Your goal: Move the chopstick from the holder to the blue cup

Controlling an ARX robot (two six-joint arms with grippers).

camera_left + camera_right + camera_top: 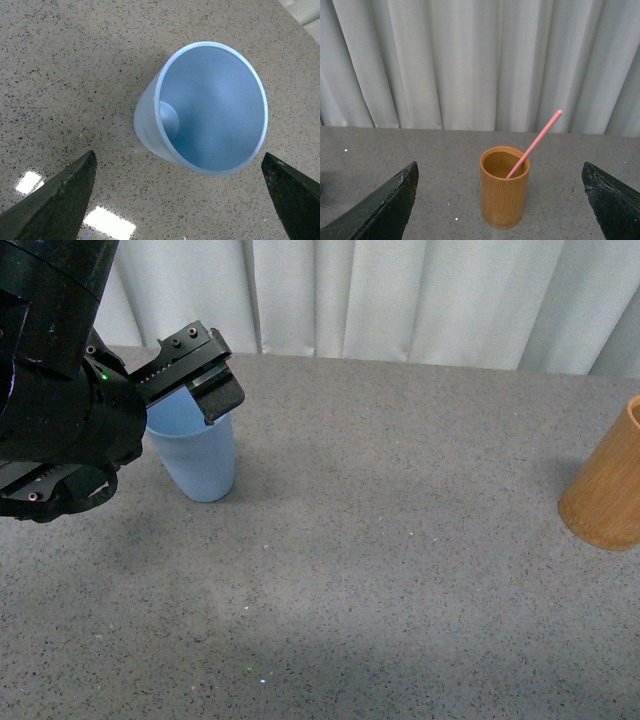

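The blue cup [197, 455] stands upright at the far left of the grey table. My left gripper [205, 390] hovers just above its rim, open and empty. In the left wrist view the blue cup [210, 107] is seen from above and is empty, with the open jaws wide apart on either side. The tan bamboo holder [608, 490] stands at the right edge of the front view. In the right wrist view the holder [504, 187] stands upright ahead of my open right gripper [500, 200], with one pink chopstick [536, 142] leaning out of it.
A pale curtain [400, 300] hangs along the table's far edge. The grey speckled tabletop [400, 570] stretches between cup and holder. The right arm does not show in the front view.
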